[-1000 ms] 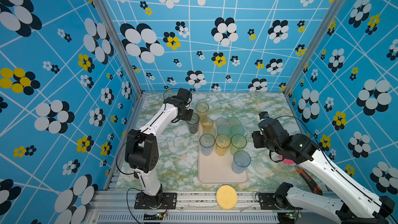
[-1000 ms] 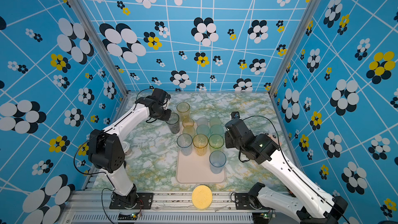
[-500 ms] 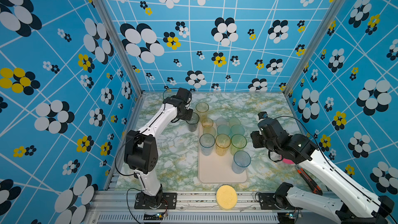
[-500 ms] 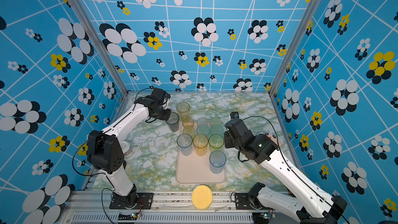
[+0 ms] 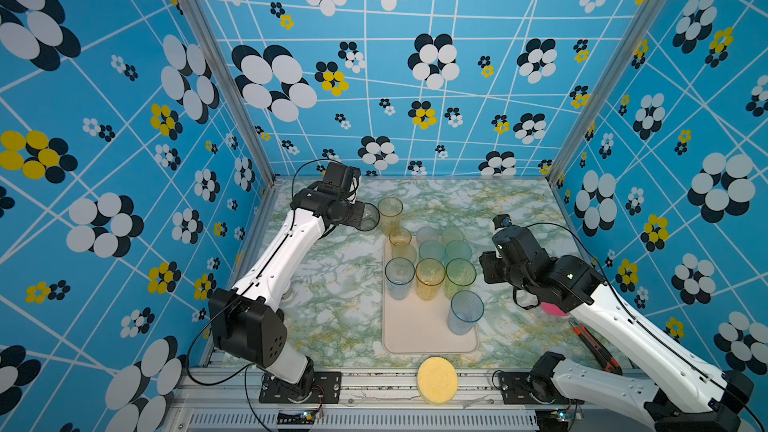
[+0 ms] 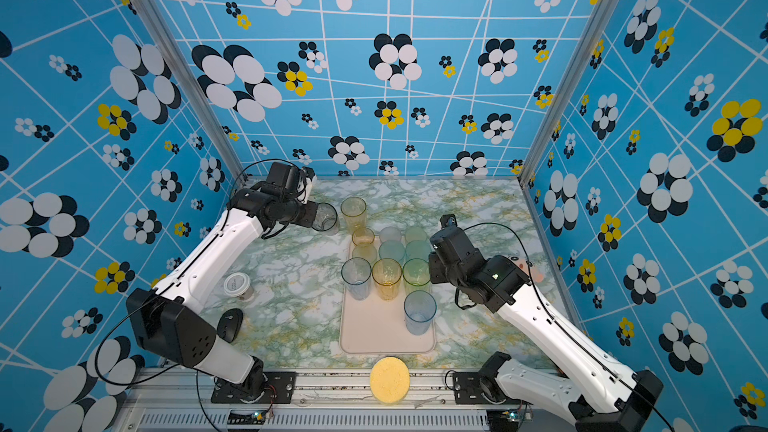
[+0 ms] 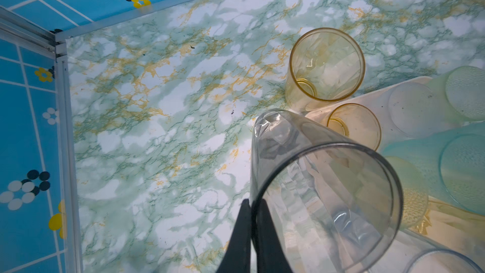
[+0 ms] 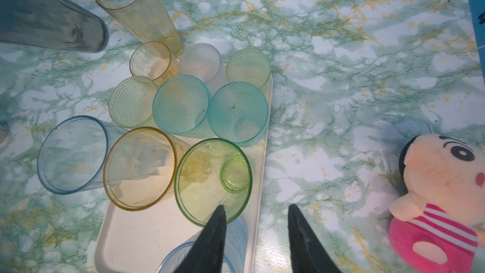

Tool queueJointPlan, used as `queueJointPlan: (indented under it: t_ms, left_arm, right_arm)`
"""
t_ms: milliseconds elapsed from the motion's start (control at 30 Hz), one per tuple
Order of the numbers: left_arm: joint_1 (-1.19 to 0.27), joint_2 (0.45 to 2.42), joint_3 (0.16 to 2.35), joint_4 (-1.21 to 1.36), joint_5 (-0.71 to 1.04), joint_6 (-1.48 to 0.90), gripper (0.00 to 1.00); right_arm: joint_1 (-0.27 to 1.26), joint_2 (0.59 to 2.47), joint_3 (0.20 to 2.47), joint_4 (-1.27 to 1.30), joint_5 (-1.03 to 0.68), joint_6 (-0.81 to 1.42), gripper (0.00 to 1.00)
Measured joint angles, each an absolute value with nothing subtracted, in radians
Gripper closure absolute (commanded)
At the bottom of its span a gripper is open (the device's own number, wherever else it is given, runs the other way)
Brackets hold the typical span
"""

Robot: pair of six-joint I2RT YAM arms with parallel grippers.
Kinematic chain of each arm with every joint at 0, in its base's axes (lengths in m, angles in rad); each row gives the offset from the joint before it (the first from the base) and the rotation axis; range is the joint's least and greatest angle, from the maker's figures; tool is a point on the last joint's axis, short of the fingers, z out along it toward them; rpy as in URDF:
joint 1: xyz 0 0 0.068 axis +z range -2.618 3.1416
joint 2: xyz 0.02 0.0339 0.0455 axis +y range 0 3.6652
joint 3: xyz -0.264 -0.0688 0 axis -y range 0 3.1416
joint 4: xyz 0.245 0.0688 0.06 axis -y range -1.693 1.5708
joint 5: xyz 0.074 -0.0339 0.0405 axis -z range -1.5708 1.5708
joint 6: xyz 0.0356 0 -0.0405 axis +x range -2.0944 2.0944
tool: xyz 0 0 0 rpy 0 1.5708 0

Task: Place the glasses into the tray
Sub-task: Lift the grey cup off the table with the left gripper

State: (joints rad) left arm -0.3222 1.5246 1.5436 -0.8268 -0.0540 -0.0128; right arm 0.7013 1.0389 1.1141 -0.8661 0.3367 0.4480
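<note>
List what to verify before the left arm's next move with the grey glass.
1. Grip: left gripper shut on the grey glass at its rim: ok.
2. Upright: grey glass is tilted: not ok.
3. Its base clear of the table: ok.
4. Bare room in the tray, near half: ok.
5. Out of the way: right gripper open, empty, at the tray's right edge: ok.
6. All glasses in: tall amber glass stands on the table: not ok.

Close-set glasses (image 5: 432, 251) block the far end of the tray (image 5: 415, 336), the near end mostly bare
</note>
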Motion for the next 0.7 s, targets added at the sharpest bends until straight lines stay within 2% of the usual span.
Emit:
queueJointPlan:
  t_ms: [433, 700]
  left_arm:
    - [-0.485, 1.280, 1.638, -1.158, -0.150, -0.006, 0.95]
    - [-0.645, 1.219, 1.693, -1.341, -0.096, -0.023, 0.95]
  right_arm:
    - [0.616, 1.112, 1.161, -0.811, 0.292, 0.403, 0.59]
    - [0.548, 1.169, 1.230, -0.771, 0.215, 0.375, 0.59]
